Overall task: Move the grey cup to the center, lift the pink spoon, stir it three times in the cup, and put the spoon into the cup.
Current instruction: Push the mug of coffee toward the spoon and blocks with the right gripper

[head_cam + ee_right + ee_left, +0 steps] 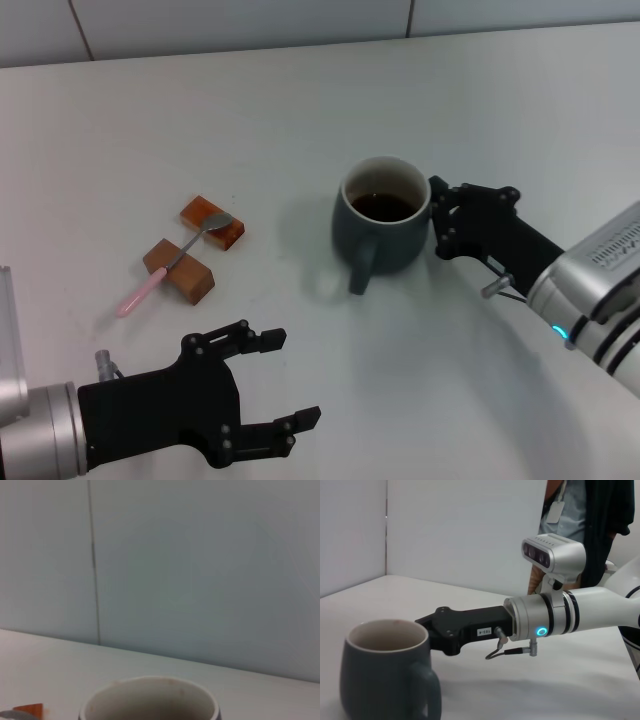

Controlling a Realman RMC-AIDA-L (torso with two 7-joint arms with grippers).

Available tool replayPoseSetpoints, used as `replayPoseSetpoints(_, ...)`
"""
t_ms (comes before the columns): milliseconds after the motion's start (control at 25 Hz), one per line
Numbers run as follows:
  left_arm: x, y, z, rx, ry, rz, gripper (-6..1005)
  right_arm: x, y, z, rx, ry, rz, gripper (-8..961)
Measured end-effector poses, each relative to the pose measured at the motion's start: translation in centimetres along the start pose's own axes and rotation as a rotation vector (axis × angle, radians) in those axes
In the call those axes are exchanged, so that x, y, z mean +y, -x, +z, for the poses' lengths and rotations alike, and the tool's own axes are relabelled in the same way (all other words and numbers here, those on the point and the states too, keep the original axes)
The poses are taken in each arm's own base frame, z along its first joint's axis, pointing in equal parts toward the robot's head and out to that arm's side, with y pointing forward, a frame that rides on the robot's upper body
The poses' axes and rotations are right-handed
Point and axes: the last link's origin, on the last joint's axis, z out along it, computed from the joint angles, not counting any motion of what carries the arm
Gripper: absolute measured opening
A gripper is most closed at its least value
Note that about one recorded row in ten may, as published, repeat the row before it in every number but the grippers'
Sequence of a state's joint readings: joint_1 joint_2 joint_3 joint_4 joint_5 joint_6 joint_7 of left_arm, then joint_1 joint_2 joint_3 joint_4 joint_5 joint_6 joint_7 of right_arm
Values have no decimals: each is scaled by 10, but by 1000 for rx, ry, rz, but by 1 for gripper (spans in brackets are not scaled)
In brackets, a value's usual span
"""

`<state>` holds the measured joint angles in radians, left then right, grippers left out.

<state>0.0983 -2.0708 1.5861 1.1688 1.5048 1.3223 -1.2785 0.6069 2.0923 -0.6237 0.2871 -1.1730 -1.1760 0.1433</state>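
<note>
Now, line by line.
Grey cup (385, 226): upright on the white table (300, 100), a little right of the middle, handle turned toward the robot, dark liquid low inside; the left wrist view (385, 670) shows its pale inside and loop handle, the right wrist view (150, 700) only its rim.
Right gripper (440, 225): against the cup's right side, one finger at the rim; how the jaws sit around the wall cannot be told, since the cup hides the fingertips.
Left gripper (290, 385): low at the near left, above bare table, jaws spread wide and holding nothing.
Pink spoon (175, 262): lying across two wooden blocks (195, 250) left of the cup, silver bowl on the farther block, pink handle sloping down to the table on the near side.
</note>
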Motion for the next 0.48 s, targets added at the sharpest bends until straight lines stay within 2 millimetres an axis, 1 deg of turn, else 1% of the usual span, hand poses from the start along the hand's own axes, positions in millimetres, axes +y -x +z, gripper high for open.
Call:
replayPoseSetpoints(80, 0, 0, 0, -1, 0, 1, 810, 2, 1, 3, 4, 8, -2, 8)
replayPoseSetpoints(120, 0, 0, 0, -1, 0, 1, 809, 5, 3, 8, 8, 26, -7, 8)
replayPoseSetpoints(200, 0, 0, 0, -1, 0, 3, 809, 7, 4, 11, 9, 36, -9, 8)
replayPoseSetpoints(320, -1, 0, 0, -2, 0, 8, 807, 14, 9, 21, 10, 68, -11, 9)
replayPoseSetpoints(480, -2, -1, 1, -2, 1, 11, 805, 20, 12, 26, 15, 92, -13, 9)
